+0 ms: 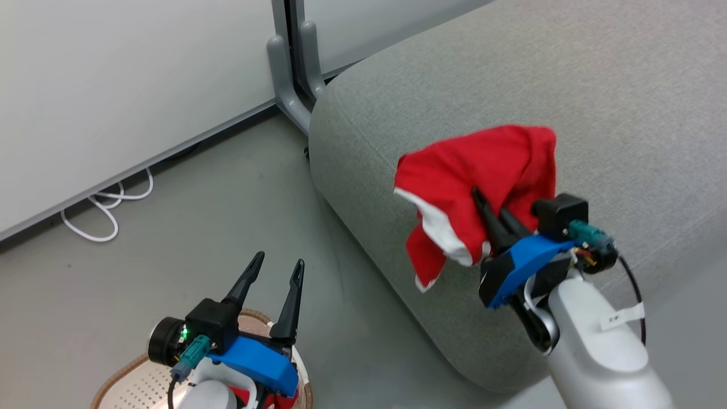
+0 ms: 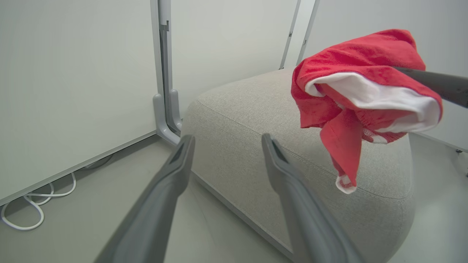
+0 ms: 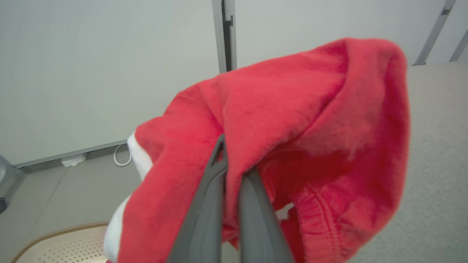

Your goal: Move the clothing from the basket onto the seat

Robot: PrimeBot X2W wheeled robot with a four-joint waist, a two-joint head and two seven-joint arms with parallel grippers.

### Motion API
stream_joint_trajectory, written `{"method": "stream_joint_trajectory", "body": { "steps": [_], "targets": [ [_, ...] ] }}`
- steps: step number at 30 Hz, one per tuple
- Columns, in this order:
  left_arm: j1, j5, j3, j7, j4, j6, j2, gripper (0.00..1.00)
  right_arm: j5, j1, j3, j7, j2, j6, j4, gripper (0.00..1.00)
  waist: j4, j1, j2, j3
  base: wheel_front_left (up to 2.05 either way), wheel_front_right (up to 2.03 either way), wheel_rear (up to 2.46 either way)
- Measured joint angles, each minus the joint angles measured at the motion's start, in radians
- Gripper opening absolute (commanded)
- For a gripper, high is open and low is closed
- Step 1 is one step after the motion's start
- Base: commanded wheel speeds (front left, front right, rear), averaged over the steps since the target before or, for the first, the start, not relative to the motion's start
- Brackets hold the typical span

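Hanging over the rounded edge of the grey sofa, a red garment with white trim is pinched between the pressed-together jaws of the right gripper. The left gripper is held above the cream basket on the floor, its jaws spread and empty. A patch of red fabric is seen in the basket beneath it. A white cable is looped along the wall.

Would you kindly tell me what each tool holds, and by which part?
The right tool pinches the red garment at a bunched fold of its fabric; the left tool holds nothing.
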Motion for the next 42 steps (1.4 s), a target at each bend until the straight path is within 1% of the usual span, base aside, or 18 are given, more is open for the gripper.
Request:
{"method": "stream_joint_trajectory", "body": {
  "steps": [6, 13, 22, 27, 31, 37, 42],
  "targets": [
    [-0.035, 0.01, -0.018, 0.0, -0.013, 0.0, 0.026, 1.0, -0.063, -0.093, -0.115, 0.017, -0.008, 0.0, -0.012, 0.0, 0.029, 0.0, 0.0, 0.058, 0.0, 0.0, 0.0],
    [-0.115, 0.021, -0.046, 0.0, -0.045, 0.0, 0.069, 1.0, -0.093, -0.221, -0.286, 0.039, -0.087, 0.0, -0.044, 0.0, 0.082, 0.0, 0.0, 0.166, 0.0, 0.0, 0.0],
    [-0.231, 0.037, -0.061, 0.0, -0.101, 0.0, 0.123, 1.0, -0.104, -0.356, -0.566, 0.049, -0.204, 0.0, -0.114, 0.0, 0.16, 0.0001, 0.0, 0.357, 0.0, 0.0, 0.0],
    [-0.278, 0.054, -0.061, 0.0, -0.141, 0.0, 0.144, 1.0, -0.118, -0.389, -0.701, 0.039, -0.231, 0.0, -0.123, 0.0, 0.204, 0.0002, -0.0001, 0.462, 0.0, 0.0, 0.0],
    [-0.318, 0.06, -0.062, 0.0, -0.173, 0.0, 0.156, 1.0, -0.145, -0.397, -0.765, 0.016, -0.258, 0.0, -0.096, 0.0, 0.236, 0.0001, 0.0, 0.536, 0.0, 0.0, 0.0],
    [-0.355, 0.072, -0.062, 0.0, -0.195, 0.0, 0.163, 1.0, -0.154, -0.415, -0.82, -0.021, -0.243, 0.0, -0.012, 0.0, 0.265, 0.0002, -0.0001, 0.623, 0.0, 0.0, 0.0],
    [-0.361, 0.075, -0.062, 0.0, -0.199, 0.0, 0.163, 1.0, -0.166, -0.422, -0.837, -0.048, -0.235, 0.0, 0.053, 0.0, 0.273, 0.0001, -0.0001, 0.642, 0.0, 0.0, 0.0]
  ]
}}
